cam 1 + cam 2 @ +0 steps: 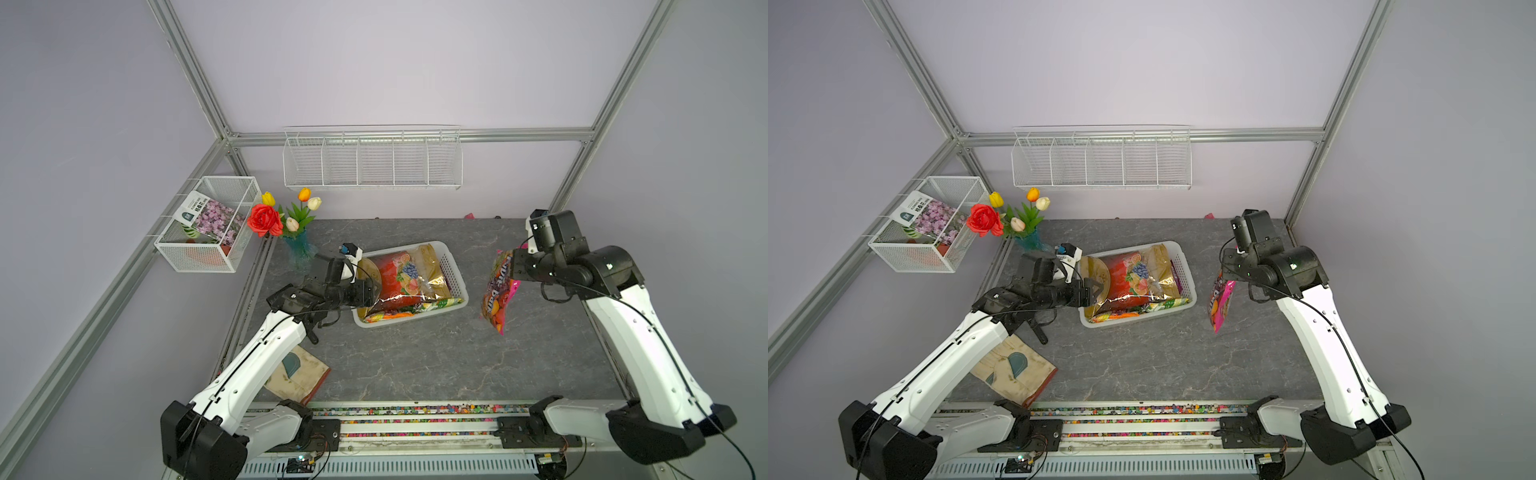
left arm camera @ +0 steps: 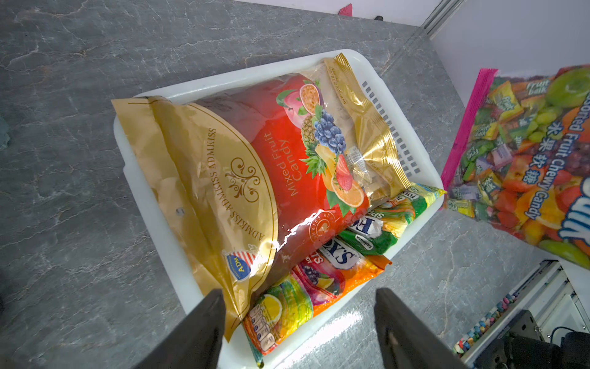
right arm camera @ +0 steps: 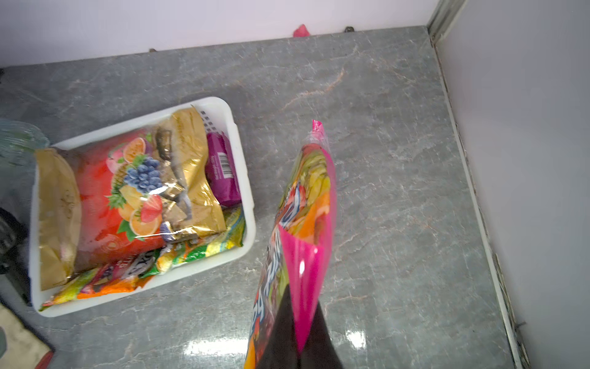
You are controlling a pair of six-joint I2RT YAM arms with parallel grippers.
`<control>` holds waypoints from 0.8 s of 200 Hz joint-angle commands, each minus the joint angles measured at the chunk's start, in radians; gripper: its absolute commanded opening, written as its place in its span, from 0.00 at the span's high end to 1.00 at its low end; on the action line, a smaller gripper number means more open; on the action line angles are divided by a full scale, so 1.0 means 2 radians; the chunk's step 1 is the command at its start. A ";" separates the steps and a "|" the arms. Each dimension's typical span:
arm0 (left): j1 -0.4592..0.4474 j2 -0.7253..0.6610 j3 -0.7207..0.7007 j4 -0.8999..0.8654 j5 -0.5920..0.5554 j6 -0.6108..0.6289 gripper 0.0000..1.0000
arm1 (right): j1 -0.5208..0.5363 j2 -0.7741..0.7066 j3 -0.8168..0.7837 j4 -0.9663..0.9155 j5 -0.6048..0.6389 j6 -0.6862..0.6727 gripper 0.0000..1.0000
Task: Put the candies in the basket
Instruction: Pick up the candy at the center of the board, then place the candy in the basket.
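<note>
The walls [image 1: 374,62] are pale purple, with grey metal bars [image 1: 519,135] along them. The worktop [image 1: 436,365] is grey like stone with thin pale lines, and light shines off it. A white wire rack [image 1: 372,166] hangs on the back wall. A white mesh box [image 1: 195,257] hangs on the side wall.

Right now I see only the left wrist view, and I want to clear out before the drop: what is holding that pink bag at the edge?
Observer: The right hand, shut on the pink bag at its upper end. The bag hangs beside the basket, not over it.
Operator: Is anything hidden behind the gold bag?
Observer: Yes, a purple bag lies along the basket wall, partly under the gold bag.
</note>
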 commanded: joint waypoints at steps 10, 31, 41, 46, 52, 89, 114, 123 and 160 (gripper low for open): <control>-0.001 -0.001 0.010 -0.013 -0.019 0.006 0.23 | -0.004 0.026 0.071 0.063 -0.024 -0.010 1.00; -0.001 -0.007 0.006 -0.012 -0.041 0.005 0.23 | -0.004 0.058 0.094 0.077 -0.028 -0.008 1.00; -0.001 -0.011 0.002 -0.011 -0.046 0.002 0.23 | -0.004 0.072 0.101 0.085 -0.038 -0.003 1.00; -0.001 -0.013 0.000 -0.010 -0.049 0.001 0.23 | -0.003 0.079 0.106 0.087 -0.049 0.000 1.00; -0.001 -0.016 -0.002 -0.009 -0.052 0.000 0.23 | -0.004 0.085 0.111 0.092 -0.063 0.005 1.00; -0.001 -0.021 -0.011 -0.007 -0.070 -0.005 0.23 | 0.001 0.120 0.114 0.150 -0.169 0.040 1.00; -0.001 -0.022 -0.018 -0.004 -0.083 -0.012 0.22 | 0.031 0.160 0.129 0.171 -0.175 0.035 1.00; -0.001 -0.022 -0.022 -0.002 -0.084 -0.013 0.22 | 0.039 0.175 0.134 0.181 -0.178 0.036 1.00; -0.001 -0.024 -0.027 -0.001 -0.084 -0.018 0.22 | 0.068 0.255 0.200 0.188 -0.188 0.043 1.00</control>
